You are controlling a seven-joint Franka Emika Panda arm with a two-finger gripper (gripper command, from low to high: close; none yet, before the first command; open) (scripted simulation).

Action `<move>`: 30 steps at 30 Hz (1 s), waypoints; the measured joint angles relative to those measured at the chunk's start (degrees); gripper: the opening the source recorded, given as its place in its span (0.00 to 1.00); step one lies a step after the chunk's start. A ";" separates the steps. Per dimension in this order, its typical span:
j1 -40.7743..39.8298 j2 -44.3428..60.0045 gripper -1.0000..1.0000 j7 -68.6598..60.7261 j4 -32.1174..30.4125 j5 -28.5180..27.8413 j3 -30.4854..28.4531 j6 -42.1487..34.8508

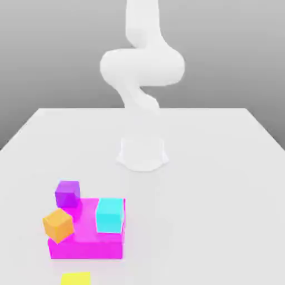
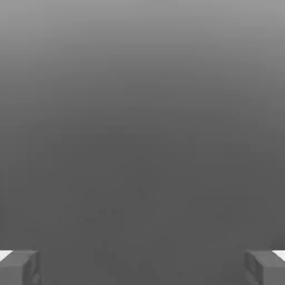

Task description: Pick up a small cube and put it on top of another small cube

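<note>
The small yellow cube (image 1: 76,278) lies on the white table at the near edge of the exterior view, partly cut off by the frame. The orange cube (image 1: 58,224) sits at the left edge of a flat magenta block (image 1: 89,240), turned at an angle. In the hand view my gripper (image 2: 142,268) is open, its two grey fingertips (image 2: 19,268) far apart with nothing between them, facing a plain grey background. The white arm (image 1: 142,72) rises from its base (image 1: 142,153) at mid-table.
A purple cube (image 1: 67,193) stands at the magenta block's far left corner. A larger cyan cube (image 1: 109,215) rests on the block's right side. The white table (image 1: 222,183) spreads to the exterior view's right.
</note>
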 joint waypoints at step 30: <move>-1.19 61.82 0.50 -23.60 3.31 8.83 -10.41 16.46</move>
